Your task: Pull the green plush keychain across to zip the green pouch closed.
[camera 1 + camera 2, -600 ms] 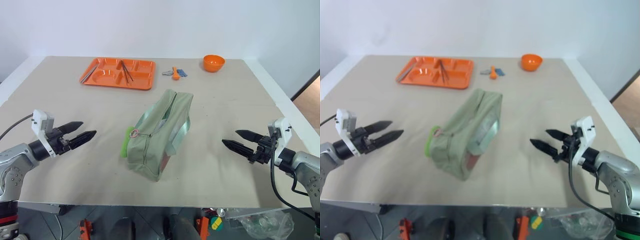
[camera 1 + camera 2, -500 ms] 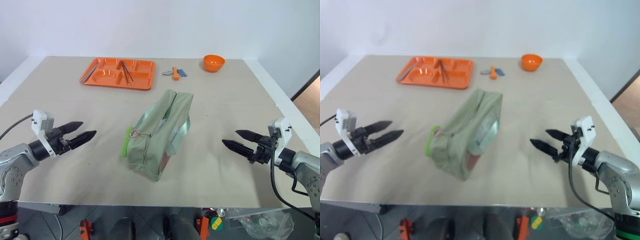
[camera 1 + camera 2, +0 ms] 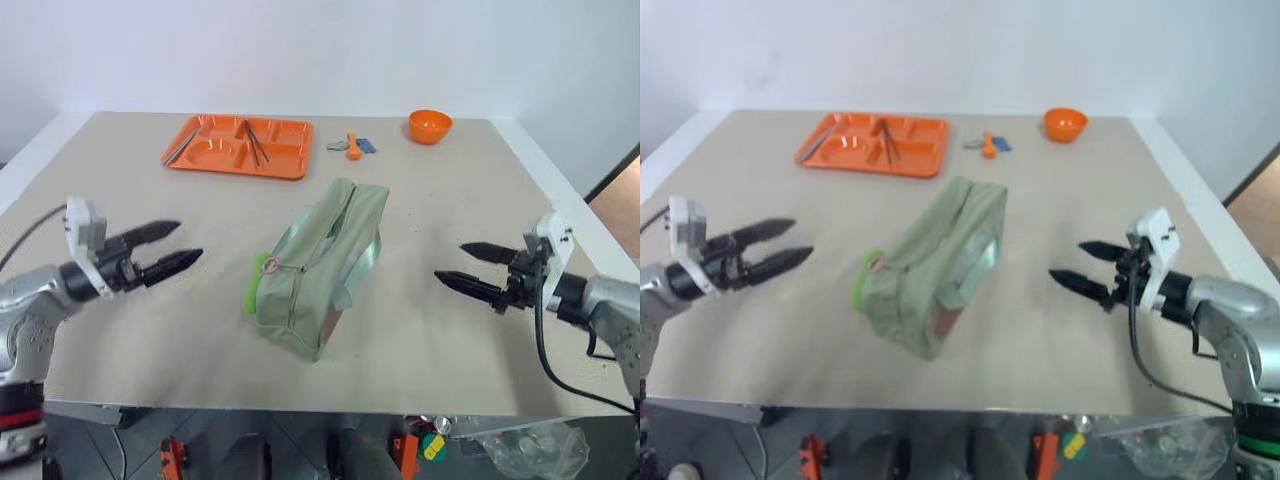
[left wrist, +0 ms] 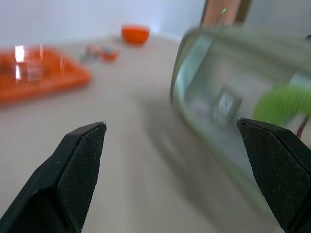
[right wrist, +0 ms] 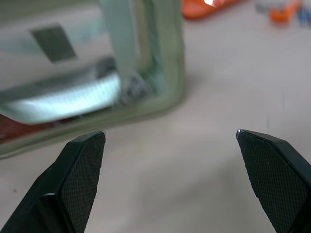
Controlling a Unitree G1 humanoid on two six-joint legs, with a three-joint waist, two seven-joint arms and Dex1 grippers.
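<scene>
The approach is only starting; the left gripper (image 3: 172, 248) and right gripper (image 3: 472, 266) both hover with fingers spread wide, empty, flanking the green pouch (image 3: 318, 268); the green plush keychain (image 3: 268, 266) sits nearer the left gripper, which should probably pinch it while the right steadies the pouch.

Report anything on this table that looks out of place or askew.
The green pouch lies diagonally mid-table with its zipper open along the top, the green plush keychain at its near end. Chopstick-like utensils lie loose across the orange tray. Nothing looks spilled or damaged.
</scene>
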